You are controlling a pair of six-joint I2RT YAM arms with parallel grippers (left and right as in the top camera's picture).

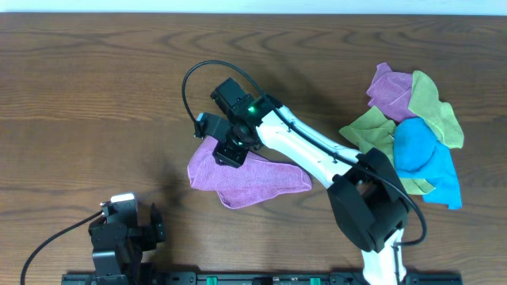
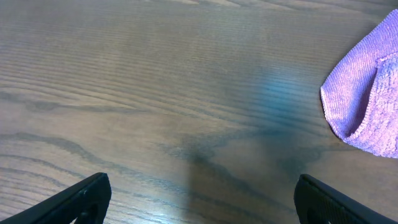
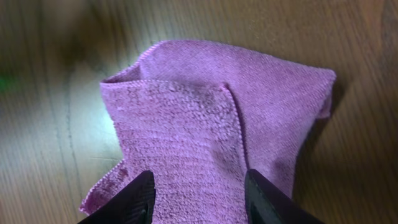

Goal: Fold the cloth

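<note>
Arm on the right stretches from the near edge diagonally left to the middle of the table (image 1: 95, 95), its right gripper (image 3: 199, 179) tipped down over the purple cloth (image 1: 253, 178). Its fingers stand parted, gripping nothing, with the cloth's folded-over layer showing between them. The left gripper (image 2: 203, 186) sits parked near left, spread wide above bare wood. A pile of coloured cloths (image 1: 416, 131) lies at the right.

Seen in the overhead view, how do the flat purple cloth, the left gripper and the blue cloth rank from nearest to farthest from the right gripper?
1. The flat purple cloth: directly under the right gripper, in the middle.
2. The left gripper: at the bottom left of the picture.
3. The blue cloth: in the pile at the far right.
</note>
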